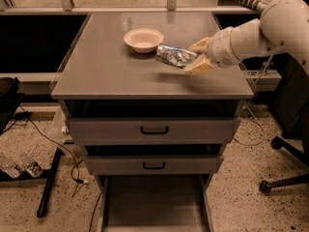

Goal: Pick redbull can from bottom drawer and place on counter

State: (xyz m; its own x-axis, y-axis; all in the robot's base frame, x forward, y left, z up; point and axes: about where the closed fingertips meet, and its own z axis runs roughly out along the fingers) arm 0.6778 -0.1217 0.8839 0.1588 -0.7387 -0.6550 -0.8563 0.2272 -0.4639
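The redbull can (pixel 175 55) is a shiny silver-and-blue can held sideways just above the counter (pixel 111 71), right next to a cream bowl (pixel 143 39). My gripper (pixel 198 56) comes in from the right on a white arm and is shut on the can's right end, its cream fingers (pixel 199 65) above and below it. The bottom drawer (pixel 153 204) stands pulled open at the foot of the cabinet, its plain grey floor bare.
Two shallower drawers with black handles (pixel 154 130) sit above the bottom one, both slightly open. An office chair base (pixel 285 178) stands on the floor at the right. Cables and a black stand leg (pixel 48 182) lie at the left.
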